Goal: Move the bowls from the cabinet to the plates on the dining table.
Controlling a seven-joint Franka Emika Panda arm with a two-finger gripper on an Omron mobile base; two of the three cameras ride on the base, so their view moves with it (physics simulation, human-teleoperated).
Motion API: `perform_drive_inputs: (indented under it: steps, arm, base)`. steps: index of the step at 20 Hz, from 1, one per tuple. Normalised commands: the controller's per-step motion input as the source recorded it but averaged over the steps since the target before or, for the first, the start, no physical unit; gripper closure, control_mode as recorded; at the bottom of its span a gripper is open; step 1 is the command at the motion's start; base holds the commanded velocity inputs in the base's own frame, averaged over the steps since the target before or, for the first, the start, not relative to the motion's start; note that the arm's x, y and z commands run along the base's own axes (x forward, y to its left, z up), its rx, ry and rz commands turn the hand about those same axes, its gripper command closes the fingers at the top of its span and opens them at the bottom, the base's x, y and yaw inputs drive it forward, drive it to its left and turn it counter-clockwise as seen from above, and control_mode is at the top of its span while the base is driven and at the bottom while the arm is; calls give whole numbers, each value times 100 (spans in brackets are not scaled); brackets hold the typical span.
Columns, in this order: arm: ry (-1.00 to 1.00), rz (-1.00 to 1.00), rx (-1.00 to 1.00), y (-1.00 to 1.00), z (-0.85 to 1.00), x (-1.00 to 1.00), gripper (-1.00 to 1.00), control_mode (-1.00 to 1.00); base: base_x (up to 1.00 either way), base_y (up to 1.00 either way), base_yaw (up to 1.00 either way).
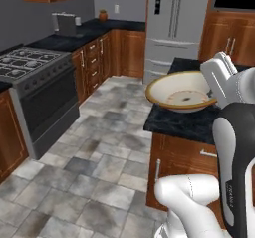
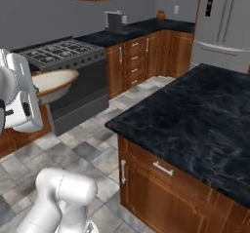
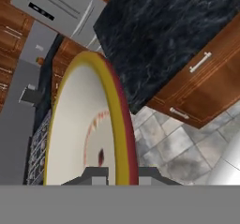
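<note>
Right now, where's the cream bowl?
The cream bowl is held up in the air by the tool, shut on its rim, beside the near end of the kitchen island, with the stove behind it.

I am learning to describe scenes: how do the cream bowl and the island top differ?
The bowl is cream with a tan rim; the island top is black with pale veins. The bowl is round and hollow, the top flat with straight edges. The bowl is held in the shut gripper, while the top rests on wooden cabinets.
</note>
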Motion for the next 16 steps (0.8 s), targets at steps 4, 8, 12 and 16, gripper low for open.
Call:
perform_drive_inputs:
  steps: [4,8,12,16]
  arm:
    - [0,0,0,0,0,0,100,100]
    - [0,0,0,0,0,0,100,100]
    - [0,0,0,0,0,0,100,100]
    - [0,0,0,0,0,0,100,100]
  base:
    - [-47,-28,-42]
    - [-46,-30,-42]
    - [-48,-30,-41]
    - [-60,-32,-40]
